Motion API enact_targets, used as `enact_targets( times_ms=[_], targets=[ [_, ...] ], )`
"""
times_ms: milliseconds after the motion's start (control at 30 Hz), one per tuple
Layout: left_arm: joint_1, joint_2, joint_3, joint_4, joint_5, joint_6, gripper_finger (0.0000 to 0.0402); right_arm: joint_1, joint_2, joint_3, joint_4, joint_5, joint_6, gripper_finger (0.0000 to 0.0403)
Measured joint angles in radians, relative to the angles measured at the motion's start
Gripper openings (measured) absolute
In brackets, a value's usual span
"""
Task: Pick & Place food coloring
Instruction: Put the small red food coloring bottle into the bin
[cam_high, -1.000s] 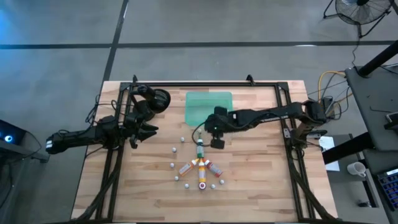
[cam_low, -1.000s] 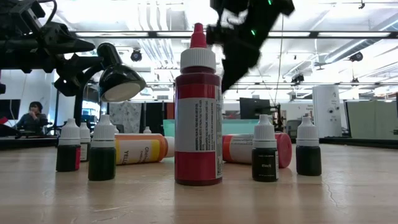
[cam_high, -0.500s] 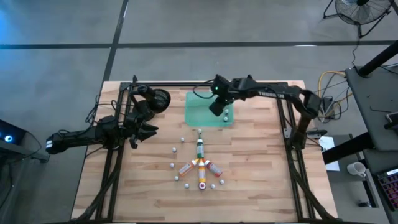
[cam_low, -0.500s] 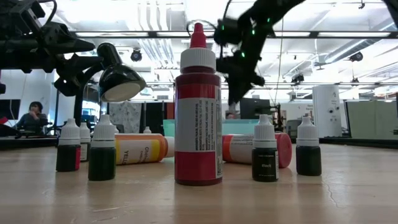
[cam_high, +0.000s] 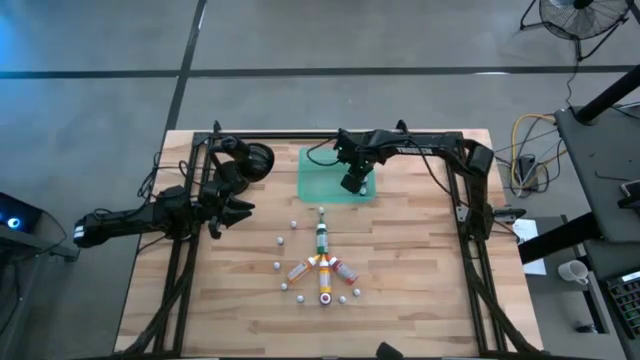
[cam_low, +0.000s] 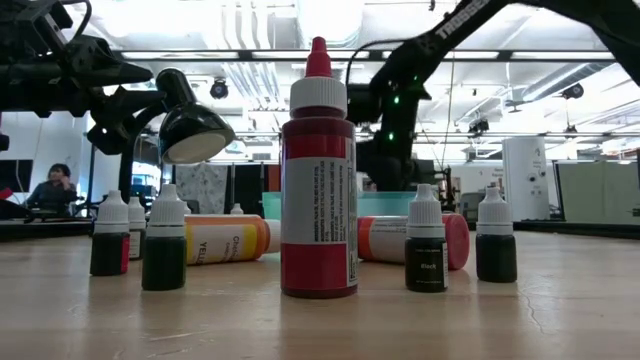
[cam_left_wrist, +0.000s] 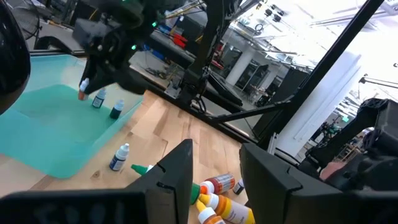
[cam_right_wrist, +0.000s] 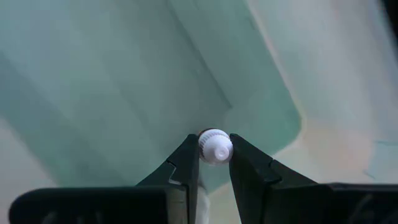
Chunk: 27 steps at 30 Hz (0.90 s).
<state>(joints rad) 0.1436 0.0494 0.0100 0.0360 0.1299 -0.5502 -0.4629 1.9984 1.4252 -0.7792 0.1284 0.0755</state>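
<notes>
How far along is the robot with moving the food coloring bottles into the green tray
Early on. Two small white-capped dropper bottles already stand in the translucent green tray. The right gripper holds another small white-capped bottle over the tray. Left on the wooden table: the green-capped bottle, four orange, yellow and red bottles and several small ones. The left gripper waits at the left.

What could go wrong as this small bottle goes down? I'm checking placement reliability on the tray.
The right gripper pinches only the white cap of the small bottle, so it could slip or swing. It hangs over the green tray beside two small bottles already standing there; lowering might topple them. It is near the tray's edge, so it could land off it.
</notes>
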Motion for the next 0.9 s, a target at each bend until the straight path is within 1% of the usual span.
enact_targets(
  times_ms=[133, 267, 433, 533, 733, 900],
  targets=[
    [0.000, 0.000, 0.000, 0.000, 0.000, 0.000, 0.0106, 0.000, 0.025, 0.009, 0.004, 0.005, 0.008, 0.0072],
    [0.000, 0.000, 0.000, 0.000, 0.000, 0.000, 0.0106, -0.002, 0.020, 0.008, 0.010, 0.011, 0.014, 0.0080],
    [0.000, 0.000, 0.000, 0.000, 0.000, 0.000, 0.0106, -0.003, 0.007, 0.012, 0.008, 0.032, -0.024, 0.0083],
    [0.000, 0.000, 0.000, 0.000, 0.000, 0.000, 0.0106, -0.003, 0.007, 0.015, 0.002, 0.032, 0.007, 0.0089],
    [0.000, 0.000, 0.000, 0.000, 0.000, 0.000, 0.0106, -0.003, 0.007, 0.026, -0.036, 0.033, 0.008, 0.0118],
    [0.000, 0.000, 0.000, 0.000, 0.000, 0.000, 0.0106, -0.003, 0.000, 0.026, -0.070, 0.057, 0.013, 0.0144]
  ],
)
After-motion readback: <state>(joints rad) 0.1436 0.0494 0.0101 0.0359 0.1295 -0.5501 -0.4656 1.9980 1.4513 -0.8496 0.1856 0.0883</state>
